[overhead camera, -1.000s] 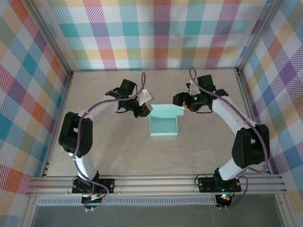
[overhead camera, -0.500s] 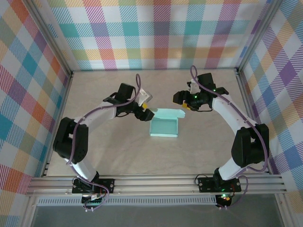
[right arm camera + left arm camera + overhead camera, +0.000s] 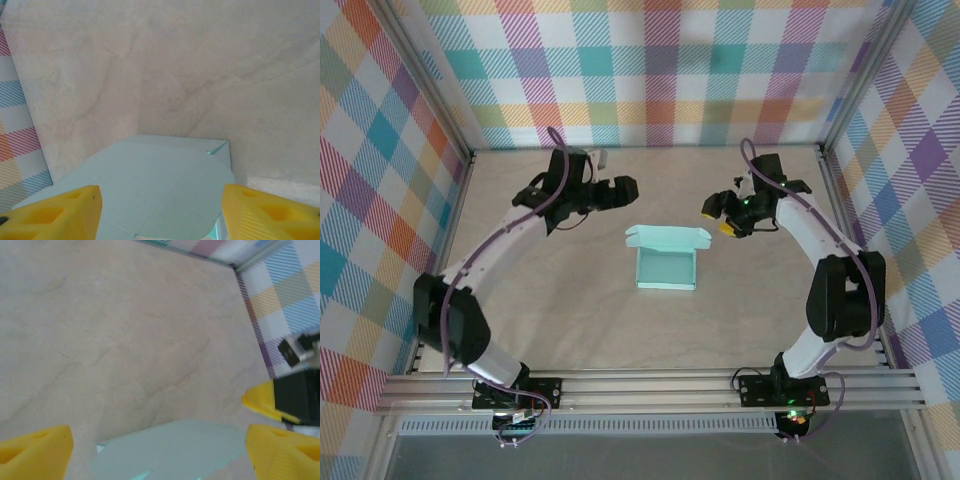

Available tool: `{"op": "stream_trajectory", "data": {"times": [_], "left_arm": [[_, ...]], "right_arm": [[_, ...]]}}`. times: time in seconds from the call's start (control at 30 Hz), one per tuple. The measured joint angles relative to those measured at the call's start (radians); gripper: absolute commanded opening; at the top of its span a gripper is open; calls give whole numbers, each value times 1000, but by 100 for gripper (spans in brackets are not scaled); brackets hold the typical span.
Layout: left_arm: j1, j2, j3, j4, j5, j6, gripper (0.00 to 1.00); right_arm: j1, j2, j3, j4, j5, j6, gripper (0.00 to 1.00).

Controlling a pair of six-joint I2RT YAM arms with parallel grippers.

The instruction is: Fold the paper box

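- The small, shallow, pale mint-blue paper box point(image 3: 666, 268) sits open side up on the beige, stone-look surface point(image 3: 570, 310).
- A wide flap with rounded ends point(image 3: 667, 237) runs along the far side of the box. It sticks out a little past both corners.
- The black right end effector point(image 3: 718, 217) hangs just beside the far right corner of the box and does not touch it. Its jaws are wide and hold nothing.
- From the right wrist, the box point(image 3: 155, 185) lies low down between the two yellow fingers point(image 3: 55, 210).
- The black left end effector point(image 3: 623, 189) is off to the far left of the box, well apart from it. Its jaws are wide too, and hold nothing.
- From the left wrist, the rounded flap end point(image 3: 170, 445) shows between the yellow fingers point(image 3: 35, 450).
- Bright checked walls point(image 3: 650, 70) stand all around, far from the box.
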Motion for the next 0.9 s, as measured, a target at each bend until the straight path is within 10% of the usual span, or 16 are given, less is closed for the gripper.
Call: {"op": "stream_trajectory", "data": {"times": [0.9], "left_arm": [[-59,290,66,-190,204,-321,66]], "right_arm": [[28,66,-15,4,-194,107,46]]}}
